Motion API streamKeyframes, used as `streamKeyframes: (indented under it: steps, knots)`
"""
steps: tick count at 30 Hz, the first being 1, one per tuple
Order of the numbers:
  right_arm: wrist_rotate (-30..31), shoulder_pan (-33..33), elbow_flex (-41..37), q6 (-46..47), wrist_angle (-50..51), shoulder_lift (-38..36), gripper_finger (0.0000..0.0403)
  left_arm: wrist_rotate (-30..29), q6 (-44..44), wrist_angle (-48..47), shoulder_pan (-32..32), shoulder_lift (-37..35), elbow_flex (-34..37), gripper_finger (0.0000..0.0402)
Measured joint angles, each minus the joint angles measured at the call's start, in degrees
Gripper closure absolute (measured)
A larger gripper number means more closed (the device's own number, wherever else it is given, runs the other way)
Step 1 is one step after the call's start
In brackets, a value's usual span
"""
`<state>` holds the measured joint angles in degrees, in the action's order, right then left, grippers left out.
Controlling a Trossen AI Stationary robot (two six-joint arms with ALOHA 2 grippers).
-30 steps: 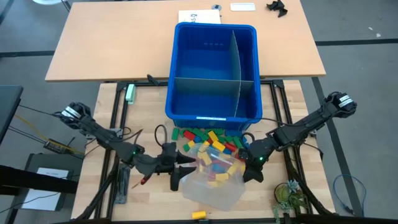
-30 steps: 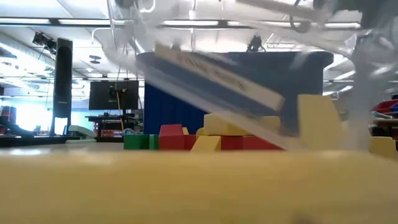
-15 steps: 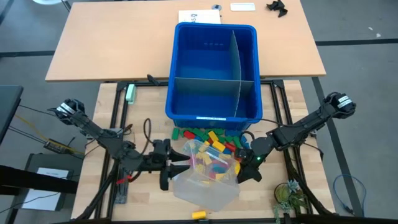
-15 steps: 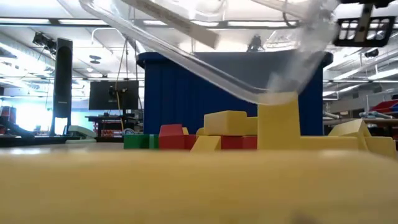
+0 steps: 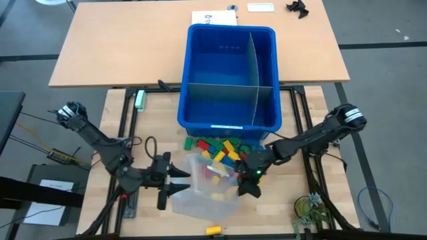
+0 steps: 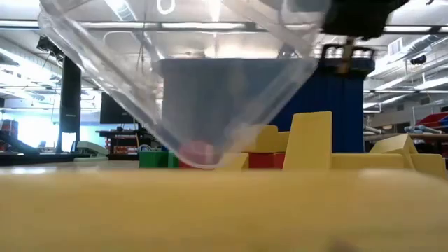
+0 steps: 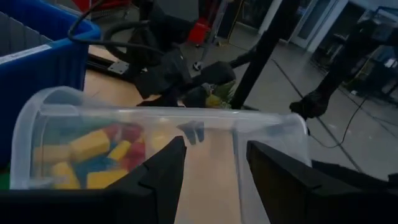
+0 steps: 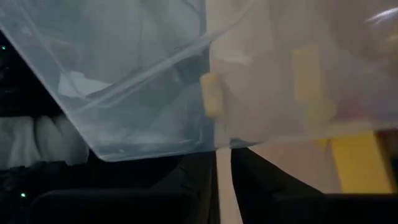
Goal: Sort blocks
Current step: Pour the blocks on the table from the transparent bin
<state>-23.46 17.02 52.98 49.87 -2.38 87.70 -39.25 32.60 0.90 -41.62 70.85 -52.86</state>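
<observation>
Blocks (image 5: 220,150) in red, yellow, blue and green lie heaped on the wooden table (image 5: 308,110), just in front of the blue bin (image 5: 230,77); some more show through the clear tub (image 5: 203,190) tipped over them (its walls blur the colours). The left gripper (image 5: 175,186) is part open by the tub's rim on one side, not clamping it. The right gripper (image 5: 245,181) pinches the opposite edge, fingers nearly together. One yellow block (image 5: 213,230) lies alone near the table's front edge, well apart from the heap.
</observation>
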Motion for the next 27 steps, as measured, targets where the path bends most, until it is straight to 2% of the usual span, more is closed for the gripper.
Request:
streamKeyframes:
  steps: [3, 7, 11, 13, 17, 21, 27]
  knots:
    - [-2.3, -2.9, 3.8, -3.3, 2.3, 4.0, 0.0341, -1.6, 2.3, -6.0, -2.6, -1.8, -0.1, 0.0209]
    - [-5.0, -6.7, 8.5, -7.4, 7.9, 9.3, 0.0343, 0.2, 7.5, -16.0, -5.7, -2.6, -0.1, 0.0209]
    - [-7.6, -8.3, 12.1, -12.0, 9.1, 13.1, 0.0342, 1.2, 18.1, -28.9, -8.5, -2.6, 0.0, 0.0209]
    - [-8.8, -9.1, 13.7, -13.7, 8.2, 14.4, 0.0342, 3.6, 25.7, -36.6, -9.5, -2.6, 0.3, 0.0209]
    - [-7.0, -10.0, 14.7, -15.8, 6.4, 15.2, 0.0342, 7.5, 36.3, -45.3, -10.9, -2.2, 0.5, 0.0209]
    - [-6.3, -11.1, 14.7, -16.0, 6.0, 15.0, 0.0342, 9.2, 43.8, -49.1, -10.9, -2.6, 0.2, 0.0209]
    - [-6.7, -11.5, 14.8, -18.1, 5.7, 15.0, 0.0341, 13.6, 47.8, -51.4, -10.8, -4.1, 0.2, 0.0209]
